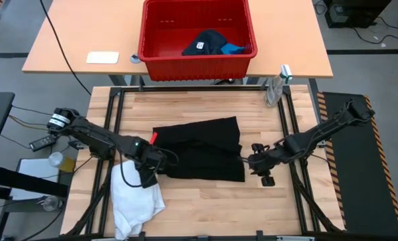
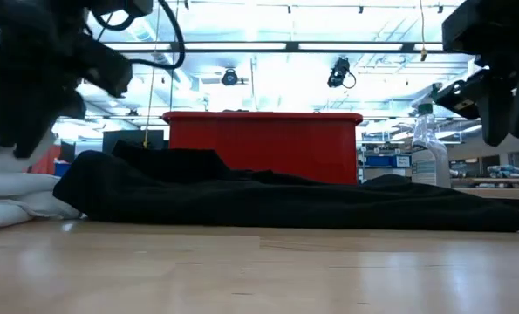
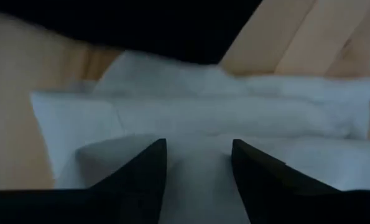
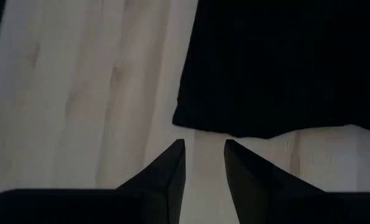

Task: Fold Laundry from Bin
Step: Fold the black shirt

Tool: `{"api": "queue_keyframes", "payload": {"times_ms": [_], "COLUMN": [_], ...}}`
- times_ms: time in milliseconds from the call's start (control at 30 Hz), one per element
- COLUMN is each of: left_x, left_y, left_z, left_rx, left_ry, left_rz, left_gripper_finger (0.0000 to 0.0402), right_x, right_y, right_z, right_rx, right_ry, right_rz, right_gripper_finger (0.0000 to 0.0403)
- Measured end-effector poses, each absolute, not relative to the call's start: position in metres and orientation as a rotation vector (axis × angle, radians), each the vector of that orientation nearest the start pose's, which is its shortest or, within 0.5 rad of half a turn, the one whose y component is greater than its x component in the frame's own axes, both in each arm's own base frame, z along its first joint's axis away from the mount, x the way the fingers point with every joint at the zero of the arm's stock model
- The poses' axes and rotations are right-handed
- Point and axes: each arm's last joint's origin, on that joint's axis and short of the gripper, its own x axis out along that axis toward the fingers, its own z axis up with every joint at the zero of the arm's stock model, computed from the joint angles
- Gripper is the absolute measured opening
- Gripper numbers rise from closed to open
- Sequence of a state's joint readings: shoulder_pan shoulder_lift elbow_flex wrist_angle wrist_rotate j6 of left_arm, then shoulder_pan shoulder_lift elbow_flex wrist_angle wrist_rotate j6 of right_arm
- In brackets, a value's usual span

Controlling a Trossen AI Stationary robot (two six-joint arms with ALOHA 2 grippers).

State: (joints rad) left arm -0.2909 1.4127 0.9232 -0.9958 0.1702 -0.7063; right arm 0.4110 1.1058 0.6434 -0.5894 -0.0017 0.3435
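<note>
Black garment: mid-table, half-folded. Left gripper: open, empty, over white garment. Right gripper: open, empty, beside black hem. Advice: pinch both corners evenly before folding.

Even, bright overhead light fills the high view. In the low view, ceiling strip lights glare above the bin, silhouetting the arms. Both wrist views are dim and soft.
</note>
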Motion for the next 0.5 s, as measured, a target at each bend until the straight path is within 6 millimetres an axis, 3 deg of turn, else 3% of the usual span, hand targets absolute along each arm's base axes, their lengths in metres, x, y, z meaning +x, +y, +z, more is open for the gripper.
{"api": "queue_keyframes", "payload": {"times_ms": [133,267,367,500], "left_x": [0.233,0.261,0.277,0.281], "left_y": [-0.072,-0.072,-0.062,-0.045], "left_z": [0.225,0.244,0.246,0.242], "left_rx": [-0.459,-0.437,-0.440,-0.506], "left_ry": [1.445,1.148,1.001,0.992], "left_rz": [0.146,0.162,0.238,0.324], "left_gripper_finger": [0.0192,0.0182,0.0171,0.0158], "right_x": [0.187,0.204,0.223,0.255], "right_y": [0.082,0.085,0.082,0.084], "right_z": [0.204,0.203,0.199,0.199], "right_rx": [0.159,0.214,0.249,0.287], "right_ry": [1.003,0.901,0.869,0.828], "right_rz": [0.189,0.151,0.124,0.110], "right_gripper_finger": [0.0119,0.0119,0.0119,0.0119]}}
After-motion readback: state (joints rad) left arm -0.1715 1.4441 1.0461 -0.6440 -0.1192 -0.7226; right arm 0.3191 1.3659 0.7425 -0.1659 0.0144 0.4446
